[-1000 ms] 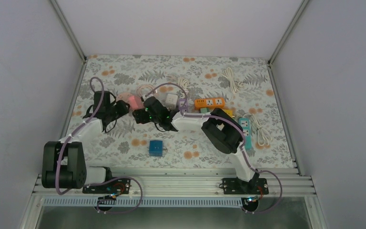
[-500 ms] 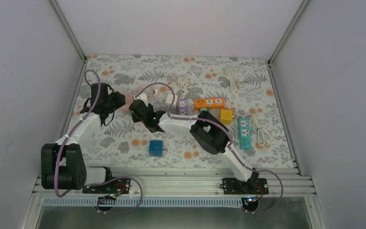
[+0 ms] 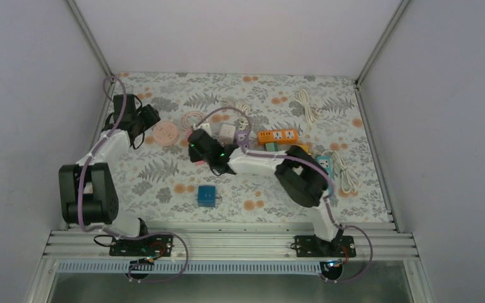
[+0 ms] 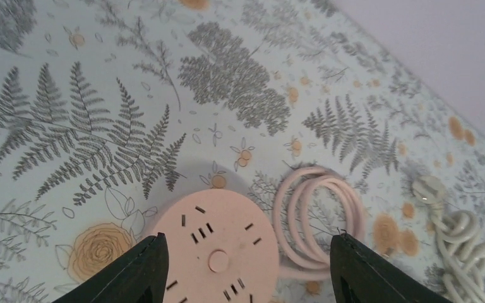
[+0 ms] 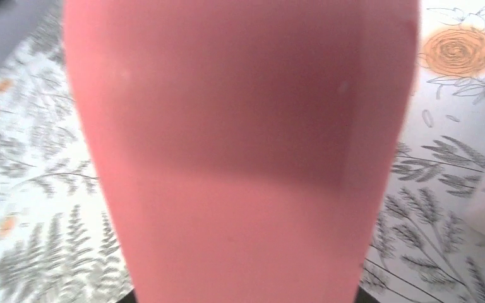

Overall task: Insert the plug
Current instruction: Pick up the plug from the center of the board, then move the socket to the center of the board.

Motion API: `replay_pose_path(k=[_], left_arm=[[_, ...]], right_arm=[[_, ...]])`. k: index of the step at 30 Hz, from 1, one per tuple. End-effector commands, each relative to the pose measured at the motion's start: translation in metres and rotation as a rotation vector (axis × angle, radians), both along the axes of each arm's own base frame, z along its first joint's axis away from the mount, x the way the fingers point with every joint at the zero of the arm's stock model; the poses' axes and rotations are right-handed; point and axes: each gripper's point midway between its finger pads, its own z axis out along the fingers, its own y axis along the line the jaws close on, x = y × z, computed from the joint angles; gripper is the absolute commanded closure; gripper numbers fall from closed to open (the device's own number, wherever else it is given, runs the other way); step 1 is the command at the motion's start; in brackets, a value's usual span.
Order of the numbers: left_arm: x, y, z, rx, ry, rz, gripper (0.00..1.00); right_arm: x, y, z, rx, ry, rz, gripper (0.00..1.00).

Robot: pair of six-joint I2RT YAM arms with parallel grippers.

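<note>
A round pink socket (image 4: 227, 249) with several slot sets lies flat on the floral cloth, and it also shows from above as the pink socket (image 3: 165, 134). Its pink cord (image 4: 319, 211) is coiled just to its right. My left gripper (image 4: 246, 237) hovers behind and to the left of the socket, open, with the fingers wide on either side and touching nothing. It appears in the top view as the left gripper (image 3: 144, 120). A pink plug (image 5: 240, 158) fills the right wrist view, close to the camera. My right gripper (image 3: 197, 142) is shut on it, its fingers almost entirely hidden.
A white cord bundle (image 4: 455, 233) lies right of the pink coil. Purple (image 3: 242, 137), orange (image 3: 278, 136) and teal (image 3: 325, 167) power strips sit mid-right, with a white cube adapter (image 3: 227, 131). A blue box (image 3: 206, 196) rests near the front. White cables (image 3: 306, 104) lie at the back.
My left gripper has let go of the pink socket, opened, and drawn back to the far left. The right gripper has closed on the pink plug and shifted slightly right.
</note>
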Motion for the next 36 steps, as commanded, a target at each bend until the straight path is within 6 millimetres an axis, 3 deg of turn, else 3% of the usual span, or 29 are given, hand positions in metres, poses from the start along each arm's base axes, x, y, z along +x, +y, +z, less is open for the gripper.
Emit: replay_pose_path(k=[1,5,7,10,14,18,23,30,36], left_arm=[[0.021,0.000,-0.025,0.010,0.032,-0.080,0.34],[0.041,-0.002,-0.057,0.000,0.080,-0.157,0.20],[0.054,-0.003,-0.078,-0.009,0.110,-0.188,0.18],[0.067,-0.004,-0.094,-0.012,0.133,-0.219,0.18],[0.074,-0.006,-0.099,-0.004,0.119,-0.249,0.20],[0.078,-0.011,-0.117,0.010,0.168,-0.324,0.29],[0.048,-0.029,-0.126,0.072,0.220,-0.388,0.37],[-0.002,-0.036,-0.133,0.113,0.272,-0.346,0.38],[-0.017,-0.037,-0.123,0.118,0.240,-0.335,0.38]], right_arm=[[0.007,-0.017,0.064,0.298,0.101,0.059,0.78],[-0.006,-0.024,0.073,0.365,0.211,0.145,0.79],[-0.012,-0.026,0.077,0.377,0.234,0.162,0.79],[-0.017,-0.027,0.081,0.393,0.260,0.176,0.79],[-0.021,-0.030,0.077,0.411,0.293,0.175,0.79],[-0.020,-0.033,0.072,0.463,0.343,0.166,0.79],[-0.025,-0.030,0.061,0.566,0.503,0.181,0.78],[-0.038,-0.020,0.051,0.662,0.719,0.214,0.78],[-0.047,-0.007,0.043,0.696,0.832,0.252,0.78]])
